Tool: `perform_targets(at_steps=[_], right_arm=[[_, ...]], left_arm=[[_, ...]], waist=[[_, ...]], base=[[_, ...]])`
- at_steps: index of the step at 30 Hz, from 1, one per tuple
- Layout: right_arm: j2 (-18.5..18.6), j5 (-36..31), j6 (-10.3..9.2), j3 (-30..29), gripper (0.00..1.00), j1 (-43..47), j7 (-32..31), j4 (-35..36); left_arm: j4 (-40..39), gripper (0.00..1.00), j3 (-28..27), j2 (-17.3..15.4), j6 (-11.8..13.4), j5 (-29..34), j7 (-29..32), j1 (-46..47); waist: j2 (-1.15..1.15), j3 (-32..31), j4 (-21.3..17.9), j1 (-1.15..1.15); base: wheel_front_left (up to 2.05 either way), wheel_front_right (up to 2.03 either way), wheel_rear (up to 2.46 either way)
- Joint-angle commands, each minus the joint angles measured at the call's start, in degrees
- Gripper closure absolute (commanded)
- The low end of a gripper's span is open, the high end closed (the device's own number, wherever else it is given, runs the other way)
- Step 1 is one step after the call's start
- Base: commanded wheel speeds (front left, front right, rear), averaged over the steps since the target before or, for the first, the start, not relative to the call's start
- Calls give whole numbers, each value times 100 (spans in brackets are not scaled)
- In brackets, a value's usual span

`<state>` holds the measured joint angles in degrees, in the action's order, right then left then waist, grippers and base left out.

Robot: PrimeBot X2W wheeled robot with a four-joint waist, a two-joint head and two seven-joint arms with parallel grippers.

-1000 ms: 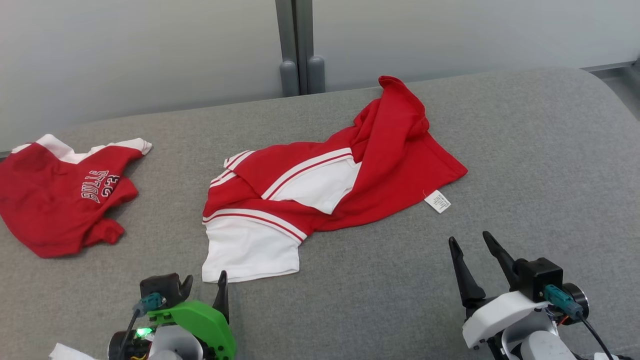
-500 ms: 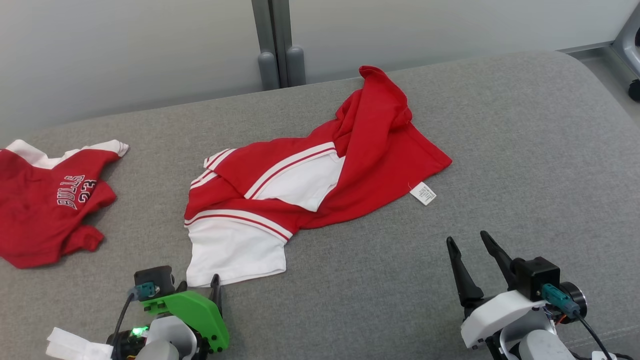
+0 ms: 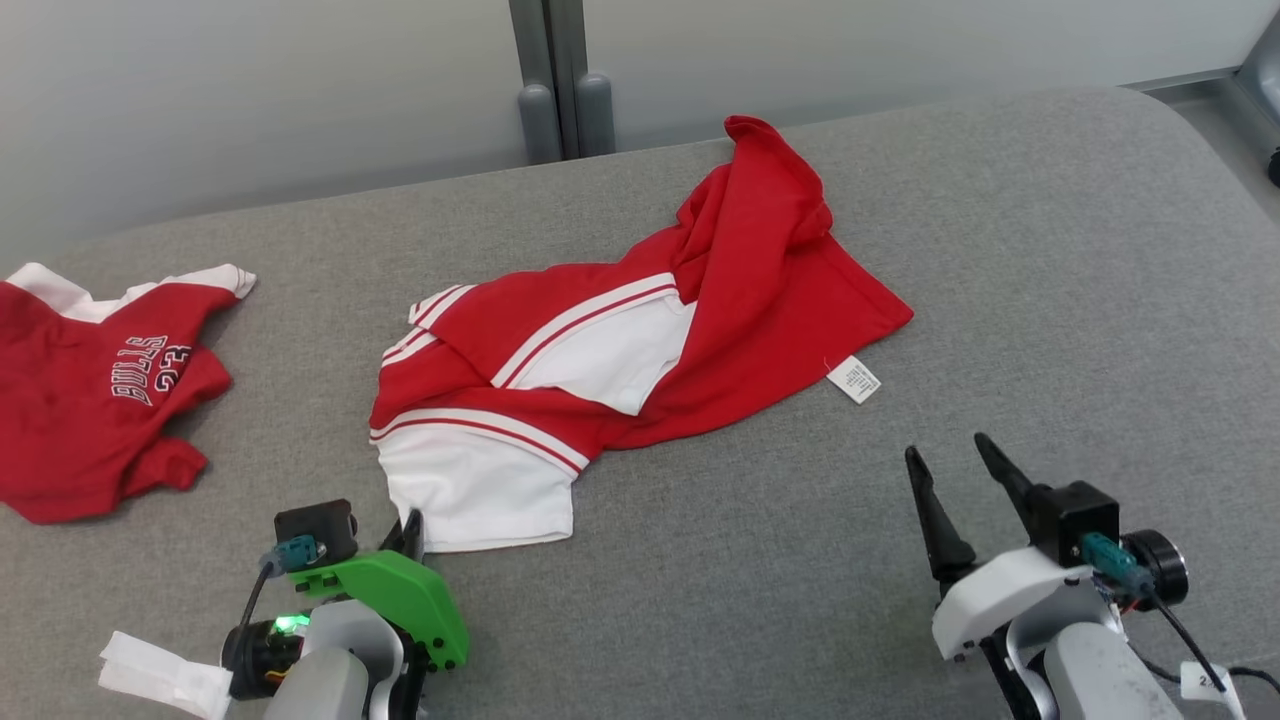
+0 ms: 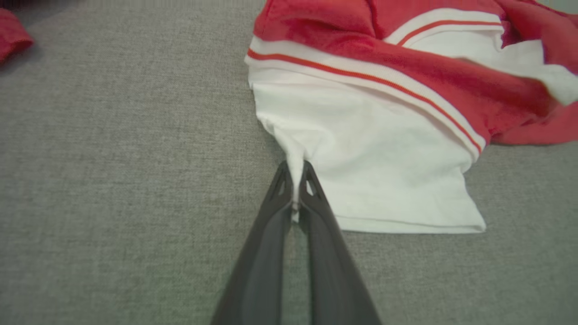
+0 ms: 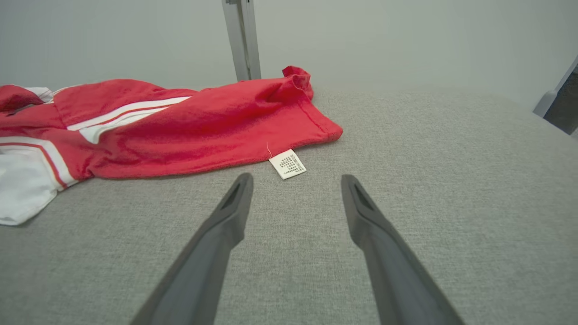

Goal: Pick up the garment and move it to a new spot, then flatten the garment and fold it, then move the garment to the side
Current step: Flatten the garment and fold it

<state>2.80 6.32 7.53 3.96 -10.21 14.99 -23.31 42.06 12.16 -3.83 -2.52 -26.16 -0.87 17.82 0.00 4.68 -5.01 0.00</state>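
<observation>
Head view, left edge: second red jersey (image 3: 90, 400) is cut off. Print on the care label (image 3: 853, 380), right of centre, is too small to read. Left wrist view: garment (image 4: 375, 135) runs past top and right edges.

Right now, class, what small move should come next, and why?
Probably the right gripper should reach forward and close on the garment beside the tag. The left gripper is shut on its white corner; the right is open, apart from it, so a lift would have one hold.
</observation>
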Motion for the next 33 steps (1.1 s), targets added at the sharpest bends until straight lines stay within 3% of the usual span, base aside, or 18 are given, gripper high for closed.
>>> perform_targets(at_steps=[1, 8, 13, 25, 31, 32, 33], right_arm=[[18, -145, -8, -99, 0, -201, 29, -112], [77, -990, -8, -895, 0, -1396, -450, -1032], [304, -1226, -8, -1084, 0, -2304, -929, -1695], [772, -930, -8, -529, 0, -3537, -1717, -3350], [700, -318, -3, -169, 0, -3738, -2099, -3931], [663, -178, -3, -118, 8, -3759, -2158, -3981], [629, -10, -1, -43, 56, -3792, -2206, -4013]], left_arm=[[-27, 100, 6, 1, -19, -27, -108, 125], [-304, 100, 99, 23, -68, -44, -465, 204], [-640, 100, 231, 42, -108, -29, -630, 260], [-1287, 100, 526, 77, -54, -140, -895, 389], [-1446, 100, 563, 80, -8, -177, -923, 388], [-1470, 100, 567, 81, 3, -181, -929, 390], [-1497, 100, 570, 80, 9, -189, -938, 389]], waist=[[0, 56, 56, 0], [0, 317, 309, 0], [0, 629, 570, 0], [0, 1163, 988, 0], [0, 1218, 1007, 0], [0, 1222, 1003, 0], [0, 1224, 997, 0]], base=[[0, 0, 0], [0, 0, 0], [0, 0, 0], [0, 0, 0], [0, 0, 0], [0, 0, 0], [0, 0, 0]])
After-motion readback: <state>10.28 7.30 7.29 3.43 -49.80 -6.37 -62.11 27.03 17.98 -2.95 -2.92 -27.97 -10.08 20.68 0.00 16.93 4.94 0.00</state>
